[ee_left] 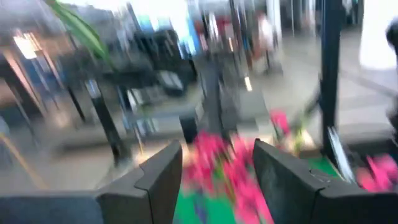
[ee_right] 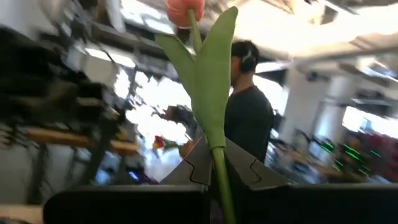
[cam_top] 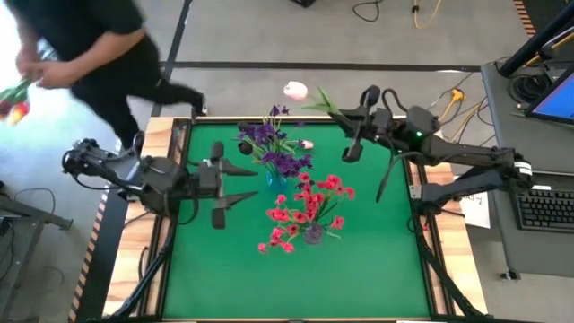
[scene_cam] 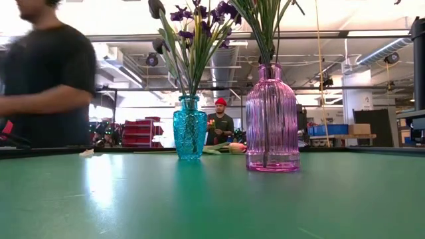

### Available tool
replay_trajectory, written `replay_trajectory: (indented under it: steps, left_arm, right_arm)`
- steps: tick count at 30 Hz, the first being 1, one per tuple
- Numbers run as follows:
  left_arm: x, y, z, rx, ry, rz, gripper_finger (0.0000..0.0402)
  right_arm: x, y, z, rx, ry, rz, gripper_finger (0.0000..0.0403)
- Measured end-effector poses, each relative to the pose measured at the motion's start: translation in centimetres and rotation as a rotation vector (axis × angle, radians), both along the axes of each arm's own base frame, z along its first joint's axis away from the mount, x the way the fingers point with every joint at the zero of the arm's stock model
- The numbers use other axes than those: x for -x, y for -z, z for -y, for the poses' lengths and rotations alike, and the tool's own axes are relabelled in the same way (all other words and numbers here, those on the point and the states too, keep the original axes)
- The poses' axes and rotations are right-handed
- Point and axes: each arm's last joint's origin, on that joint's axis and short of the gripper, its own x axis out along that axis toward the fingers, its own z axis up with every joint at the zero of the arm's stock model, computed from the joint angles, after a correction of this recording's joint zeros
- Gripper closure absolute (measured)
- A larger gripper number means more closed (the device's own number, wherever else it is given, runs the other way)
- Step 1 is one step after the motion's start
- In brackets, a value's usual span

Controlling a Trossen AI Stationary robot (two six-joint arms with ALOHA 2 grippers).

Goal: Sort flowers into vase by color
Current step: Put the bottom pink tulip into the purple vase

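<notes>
My right gripper (cam_top: 345,117) hangs over the table's far edge, shut on a tulip flower with a pink-white blossom (cam_top: 295,90) and green leaves (ee_right: 211,81). My left gripper (cam_top: 238,184) is open at the table's left, level, facing the vases with nothing between its fingers (ee_left: 161,177). Purple flowers (cam_top: 269,144) stand by their stems in a blue vase (scene_cam: 190,136). Red flowers (cam_top: 309,202) stand in a pink vase (scene_cam: 272,119). Another tulip bud (cam_top: 307,144) lies on the table behind the vases. My right gripper pinches the tulip's green stem (ee_right: 219,168) just below its leaves between the two shut fingers. The fingers come from the table's right, about level, and lie across the stem. The tulip is lifted clear, its blossom pointing away from the fingers toward the far left.
A person in dark clothes (cam_top: 90,45) stands past the table's far left corner, holding more flowers (cam_top: 13,103). The green mat (cam_top: 296,278) lies bare in front of the vases. A keyboard (cam_top: 547,208) and a laptop sit on a side table at the right.
</notes>
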Motion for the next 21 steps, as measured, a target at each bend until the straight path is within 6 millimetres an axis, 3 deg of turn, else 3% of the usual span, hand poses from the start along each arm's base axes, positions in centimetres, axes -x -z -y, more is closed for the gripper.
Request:
replay_trajectory:
  steps: [6,11,15,21]
  left_arm:
    - [-1.5,0.3,-0.5,-0.101,-0.029,0.209,0.0217]
    - [-2.5,1.0,-0.3,-0.109,0.041,0.187,0.0217]
    - [-2.8,1.4,-0.1,-0.093,0.050,0.160,0.0217]
    - [-2.6,1.9,0.1,-0.051,0.064,0.106,0.0217]
  right_arm:
    - [-0.8,-0.2,-1.3,0.028,-0.095,0.033,0.0394]
    - [-1.3,-0.7,-3.0,0.060,-0.154,0.035,0.0394]
    - [-0.5,-1.2,-4.3,0.075,-0.198,0.076,0.0394]
    - [1.1,1.0,-5.6,0.052,-0.261,0.217,0.0394]
